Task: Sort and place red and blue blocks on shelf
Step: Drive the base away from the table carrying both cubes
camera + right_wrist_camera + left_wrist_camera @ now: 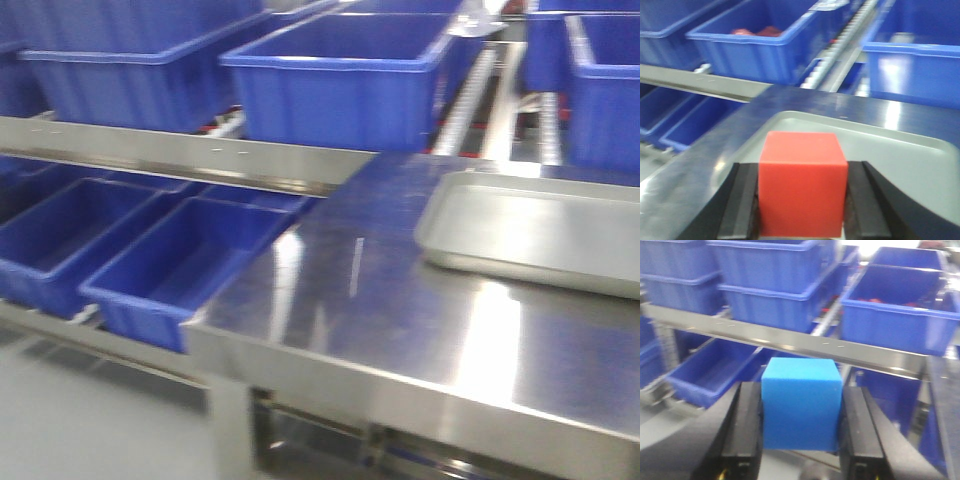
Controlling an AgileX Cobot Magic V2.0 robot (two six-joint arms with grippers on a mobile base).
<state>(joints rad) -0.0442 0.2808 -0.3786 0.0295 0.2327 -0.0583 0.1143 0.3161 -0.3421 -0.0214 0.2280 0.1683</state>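
In the left wrist view my left gripper (801,440) is shut on a light blue block (801,402), held in the air in front of the shelf rail (790,342). In the right wrist view my right gripper (802,210) is shut on a red block (802,182), held above the near end of the grey metal tray (900,155). Red things show inside a blue bin on the shelf in the left wrist view (900,302) and in the right wrist view (760,31). Neither gripper shows in the front view.
The steel table (380,300) carries the empty tray (540,230) at its right. Blue bins stand on the upper shelf (340,70) and on the lower level at the left (170,265). A roller track (470,95) runs between the upper bins.
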